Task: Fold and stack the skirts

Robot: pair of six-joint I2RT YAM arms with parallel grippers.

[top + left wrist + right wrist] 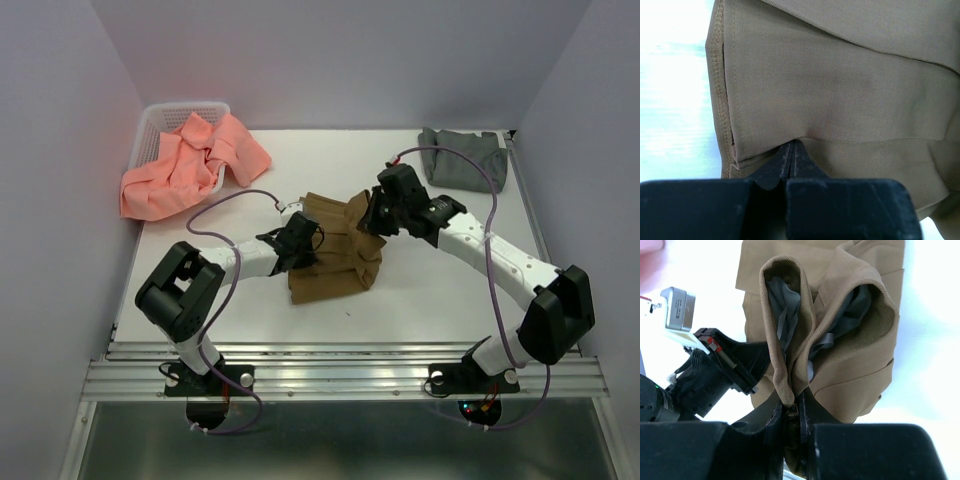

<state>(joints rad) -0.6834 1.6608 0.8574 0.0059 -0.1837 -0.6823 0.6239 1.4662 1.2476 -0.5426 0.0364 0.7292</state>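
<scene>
The tan-brown skirt [330, 262] lies partly folded at the table's middle. My left gripper [300, 240] is shut at its left edge; in the left wrist view the closed tips [791, 145] pinch a fold of the tan cloth [840, 80]. My right gripper [372, 215] is shut on the skirt's bunched waistband [790, 340] and holds it lifted, its grey lining [785, 305] showing. The salmon-pink skirt [185, 165] hangs crumpled over the basket at back left. The grey skirt [462, 158] lies folded at the back right corner.
A white lattice basket [160, 118] stands at the back left under the pink cloth. Walls close in on the table at the left, back and right. A metal rail [340, 372] runs along the near edge. Purple cables [225, 205] loop off both arms.
</scene>
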